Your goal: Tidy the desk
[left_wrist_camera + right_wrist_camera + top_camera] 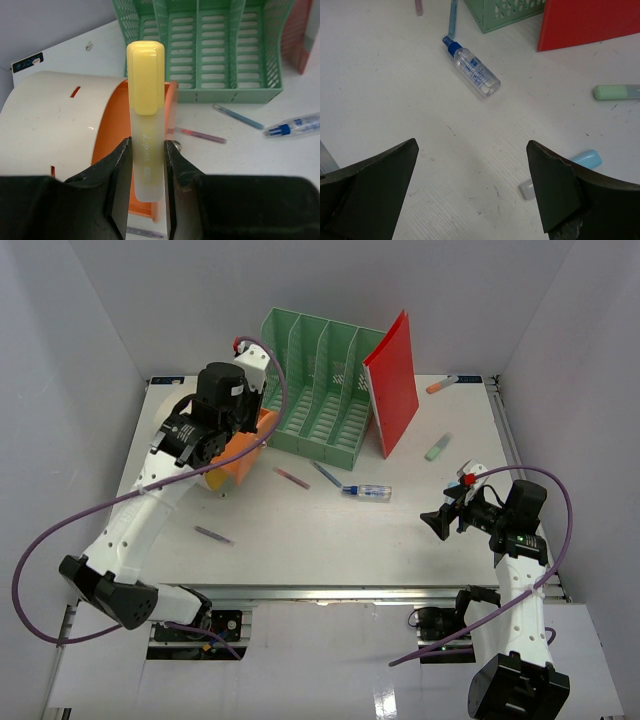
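The white desk [330,540] carries scattered stationery. My left gripper [148,150] is shut on a yellow highlighter [145,85], which points forward over the orange face [112,130] of a beige cylindrical holder [55,125] lying on its side. In the top view that gripper [248,408] hovers at the holder [245,455], left of the green file rack [320,390]. My right gripper [472,145] hangs open over bare desk at the right [440,520], with nothing between its fingers.
A red folder [393,380] leans on the rack's right end. A small spray bottle [367,492], a blue pen [326,475], a pink pen [292,478] and a purple pen [213,535] lie mid-desk. A green highlighter [438,448], an orange marker [441,384] and a light blue highlighter [582,160] lie at the right.
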